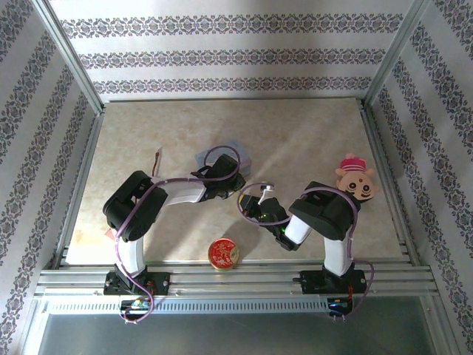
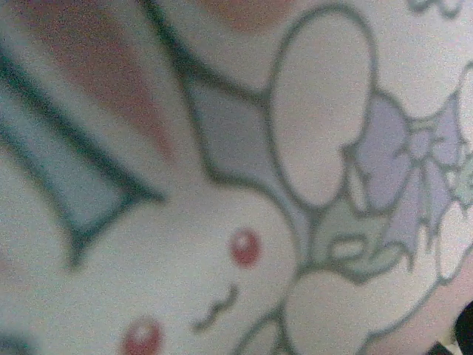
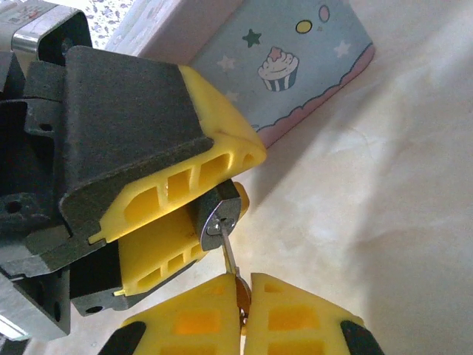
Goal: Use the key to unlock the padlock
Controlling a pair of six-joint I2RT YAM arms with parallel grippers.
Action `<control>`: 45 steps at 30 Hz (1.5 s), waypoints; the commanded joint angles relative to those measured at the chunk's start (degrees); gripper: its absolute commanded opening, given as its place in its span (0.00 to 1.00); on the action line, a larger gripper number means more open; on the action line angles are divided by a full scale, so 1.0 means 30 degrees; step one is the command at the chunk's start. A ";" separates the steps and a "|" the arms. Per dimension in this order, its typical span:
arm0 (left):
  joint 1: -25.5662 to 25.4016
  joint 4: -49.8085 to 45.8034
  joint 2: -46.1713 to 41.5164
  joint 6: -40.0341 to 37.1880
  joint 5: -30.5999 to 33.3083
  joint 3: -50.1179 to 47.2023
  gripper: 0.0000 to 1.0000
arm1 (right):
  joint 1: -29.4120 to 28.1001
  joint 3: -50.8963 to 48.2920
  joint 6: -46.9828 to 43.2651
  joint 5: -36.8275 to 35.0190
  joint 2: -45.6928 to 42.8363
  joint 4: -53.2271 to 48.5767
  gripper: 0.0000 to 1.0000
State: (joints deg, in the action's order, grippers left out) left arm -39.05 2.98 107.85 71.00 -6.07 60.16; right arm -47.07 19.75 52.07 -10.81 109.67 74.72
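Observation:
In the right wrist view the small dark padlock [image 3: 218, 213] sits between the yellow fingers of my left gripper [image 3: 238, 185], which is shut on it, its silver keyhole face turned toward me. The thin silvery key [image 3: 230, 255] has its tip in the keyhole. Its head is pinched in my right gripper [image 3: 244, 288], which is shut on it directly below the padlock. From above, the two grippers meet at the table's middle, the left gripper [image 1: 230, 191] facing the right gripper [image 1: 259, 204]. The shackle is hidden.
The pastel-blue cartoon box [image 1: 222, 154] lies just behind the left gripper, with its picture [image 2: 222, 185] close under the left wrist camera and its corner [image 3: 295, 66] near the grippers. A red-and-gold tin [image 1: 223, 254] sits at the front. A plush toy [image 1: 356, 177] lies at the right.

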 commanded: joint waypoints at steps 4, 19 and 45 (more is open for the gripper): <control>-0.0666 -0.0357 0.0370 0.0647 -0.1786 -0.0045 0.01 | -0.0072 0.0210 -0.1772 -0.1557 -0.0790 -0.0855 0.00; -0.0810 -0.0408 0.0328 0.0755 -0.2306 0.0101 0.01 | 0.0777 0.1553 -0.0473 0.1118 0.0112 0.0319 0.00; -0.1251 0.0265 0.0275 0.0883 -0.3581 -0.0045 0.00 | 0.2165 0.2726 -0.2448 0.3744 0.1003 0.0670 0.00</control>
State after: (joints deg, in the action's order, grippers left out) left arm -38.98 3.53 108.12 71.24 -5.52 60.23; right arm -41.54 24.14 46.52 -0.67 111.59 73.06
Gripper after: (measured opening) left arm 0.313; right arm 0.042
